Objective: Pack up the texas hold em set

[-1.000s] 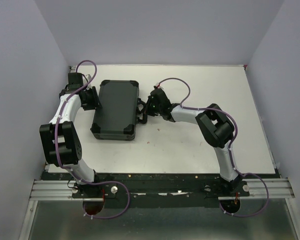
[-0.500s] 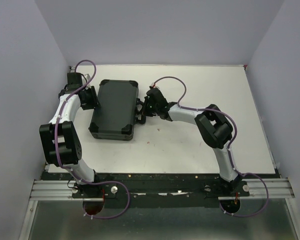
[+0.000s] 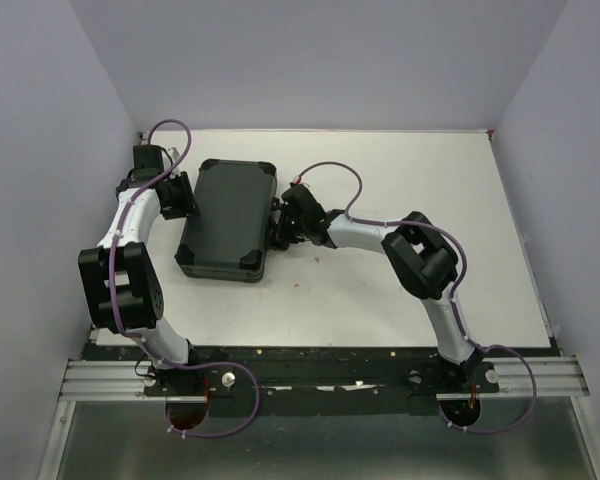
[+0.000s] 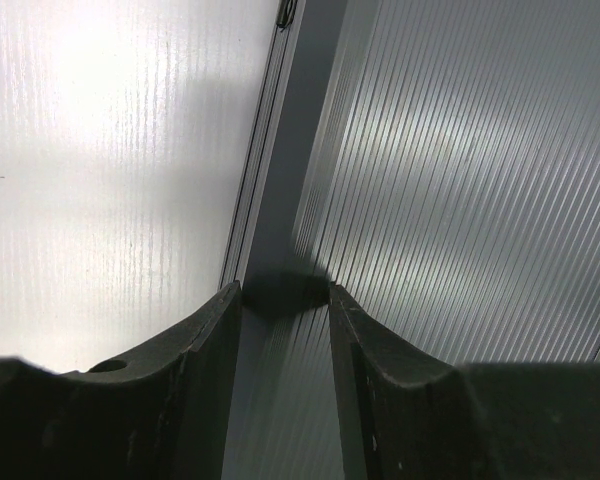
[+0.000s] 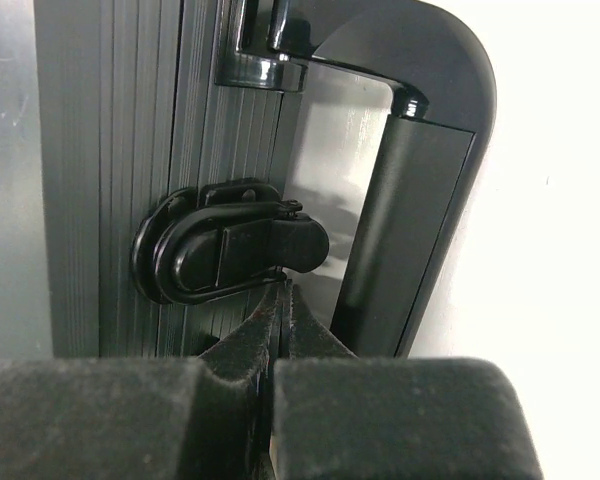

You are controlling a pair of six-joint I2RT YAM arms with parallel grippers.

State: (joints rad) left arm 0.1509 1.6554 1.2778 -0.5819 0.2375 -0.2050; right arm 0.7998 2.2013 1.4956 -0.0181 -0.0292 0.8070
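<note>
- My right gripper (image 5: 280, 300): fingers pinched together, holding nothing, tips at the latch (image 5: 230, 250) beside the handle (image 5: 410, 190).
- My left gripper (image 4: 285, 300): fingers partly apart, straddling the black case's (image 3: 228, 218) ribbed seam.

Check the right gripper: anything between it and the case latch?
Nothing visible. In the right wrist view, the right gripper has its fingers closed, with the tips right at the near edge of the latch on the side of the closed case. The handle lies off to one side, out of the path.
</note>
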